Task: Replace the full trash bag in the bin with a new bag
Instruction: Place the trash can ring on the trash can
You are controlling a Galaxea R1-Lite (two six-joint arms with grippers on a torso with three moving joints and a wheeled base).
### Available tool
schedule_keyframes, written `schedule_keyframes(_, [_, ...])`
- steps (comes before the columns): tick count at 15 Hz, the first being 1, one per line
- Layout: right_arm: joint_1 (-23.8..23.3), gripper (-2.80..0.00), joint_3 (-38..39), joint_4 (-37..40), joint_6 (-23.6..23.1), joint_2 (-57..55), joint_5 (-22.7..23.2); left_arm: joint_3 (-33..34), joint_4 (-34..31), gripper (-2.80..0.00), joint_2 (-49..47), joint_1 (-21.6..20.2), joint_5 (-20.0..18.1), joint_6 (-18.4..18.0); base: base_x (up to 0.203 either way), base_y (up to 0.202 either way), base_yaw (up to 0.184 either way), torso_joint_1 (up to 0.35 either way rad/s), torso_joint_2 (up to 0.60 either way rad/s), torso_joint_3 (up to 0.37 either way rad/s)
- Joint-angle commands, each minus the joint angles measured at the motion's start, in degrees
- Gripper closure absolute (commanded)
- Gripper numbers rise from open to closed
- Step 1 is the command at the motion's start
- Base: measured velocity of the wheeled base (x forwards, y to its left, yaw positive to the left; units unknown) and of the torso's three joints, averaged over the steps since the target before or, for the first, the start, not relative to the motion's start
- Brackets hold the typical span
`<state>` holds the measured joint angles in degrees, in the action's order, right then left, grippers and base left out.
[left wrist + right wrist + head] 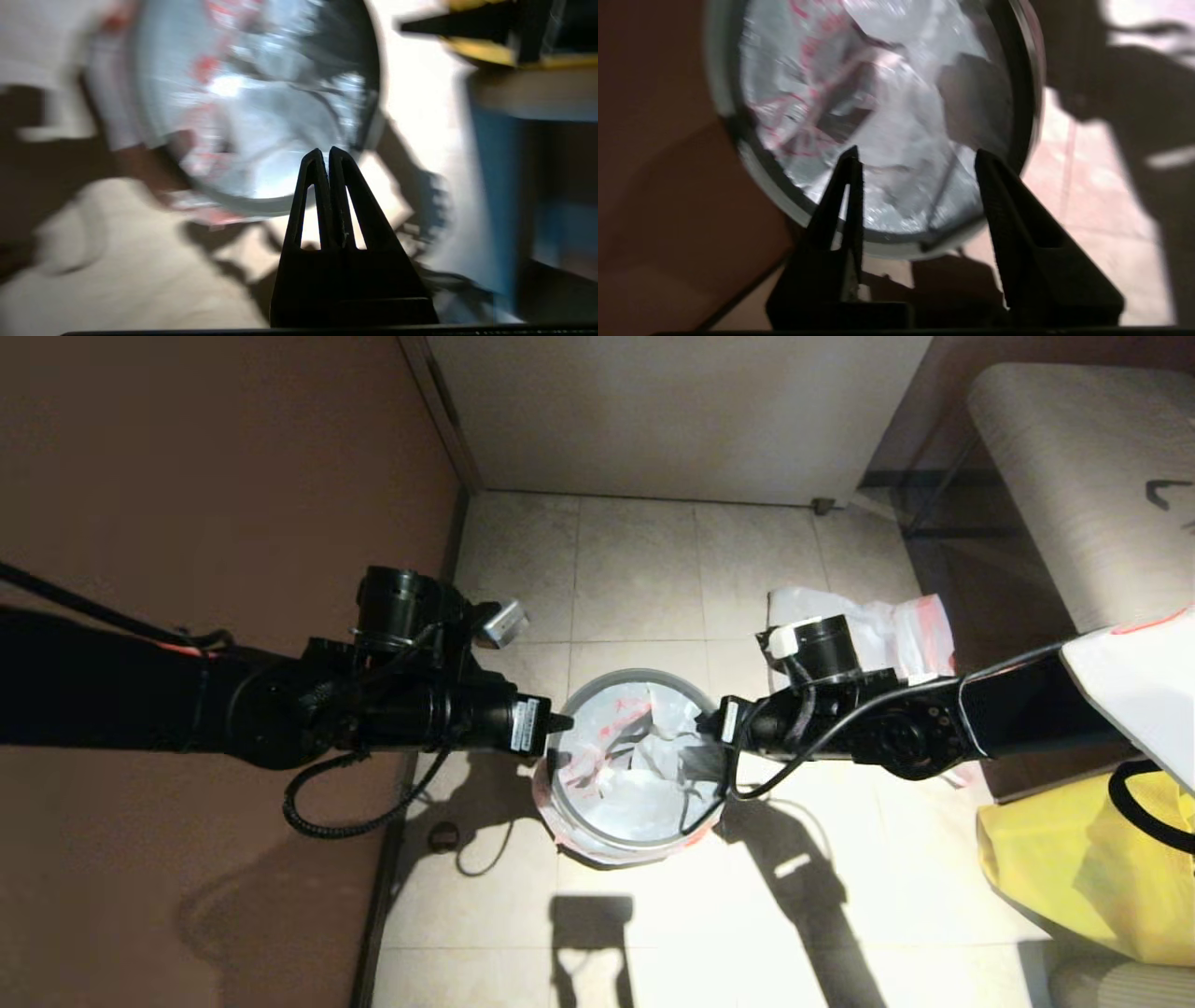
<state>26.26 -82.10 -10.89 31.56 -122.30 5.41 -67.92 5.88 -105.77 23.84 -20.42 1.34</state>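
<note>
Head view: the bin (571, 821) stands on the tiled floor at the centre of the frame, lined with the new bag (627, 775), whose white film is crumpled inside and whose red-pink edge hangs over the rim at the lower left. The left gripper (560, 721) comes in from the left, and its tip sits at the bin's upper-left rim, fingers pressed together with nothing visibly between them. The right gripper (711, 726) comes in from the right, its tip over the bin's upper-right rim; this view does not show how its fingers stand. Just behind the right arm, right of centre, the full bag (887, 630) lies on the floor, partly hidden by the arm. A yellow bag (1074, 868) sits at the lower right.

Left wrist view: the left gripper (330, 154) shows at the lower centre, its two fingers (313, 186) closed against each other and holding nothing. The bin (140, 93) fills the upper centre, blurred, with the bag (261, 107) shining inside; the fingertips lie over its near rim.

Right wrist view: the right gripper (915, 158) rises from the bottom, its fingers (994, 186) spread apart with a clear gap and nothing between them. The bin (1027, 93) fills the upper half, the bag (896, 84) crumpled inside with red marks at upper left. The fingertips sit over the near part of the bin's mouth; whether they touch the film I cannot tell.
</note>
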Motion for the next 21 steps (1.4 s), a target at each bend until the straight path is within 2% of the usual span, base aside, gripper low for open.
schedule_keyframes(1, [-2.8,0.00,1.7,-6.1,-0.4,-2.8,8.1,0.8,9.0,0.00,-9.2,-1.0,-6.8,9.5,0.000,0.000,0.000,0.000,0.00,0.000])
schedule_keyframes(2, [-3.5,0.00,1.6,-8.2,-1.5,-4.6,9.9,2.0,18.6,0.00,-12.4,-1.3,-7.5,15.3,0.000,0.000,0.000,0.000,0.00,0.000])
schedule_keyframes(3, [-4.0,0.00,1.6,-10.6,-2.2,-6.3,10.9,3.7,26.4,0.00,-15.5,-1.9,-8.0,18.3,0.000,0.000,0.000,0.000,0.00,0.000])
schedule_keyframes(4, [-4.3,0.00,1.6,-12.9,-2.5,-8.1,11.3,5.9,31.7,0.00,-18.3,-2.4,-8.4,20.2,0.000,0.000,0.000,0.000,0.00,0.000])
schedule_keyframes(7, [-5.2,0.00,1.4,-15.8,-2.7,-11.7,11.7,9.2,37.9,0.00,-22.6,-3.8,-9.2,21.7,0.000,0.000,0.000,0.000,0.00,0.000])
schedule_keyframes(10, [-6.2,0.00,1.2,-16.2,-6.2,-15.0,12.9,11.4,38.9,0.00,-23.9,-4.6,-8.7,21.3,0.000,0.000,0.000,0.000,0.00,0.000])
schedule_keyframes(12, [-6.8,0.00,-1.0,-15.9,-8.1,-17.4,13.2,10.1,38.9,0.00,-26.9,-6.2,-8.4,21.2,0.000,0.000,0.000,0.000,0.00,0.000])
schedule_keyframes(17, [-7.9,0.00,-7.8,-12.2,-8.4,-22.2,12.3,6.7,38.9,0.00,-29.5,-7.1,-8.4,21.2,0.000,0.000,0.000,0.000,0.00,0.000])
schedule_keyframes(21, [-7.8,0.00,-7.6,-12.0,-8.3,-20.2,11.7,6.0,38.9,0.00,-29.6,-7.1,-8.4,21.2,0.000,0.000,0.000,0.000,0.00,0.000])
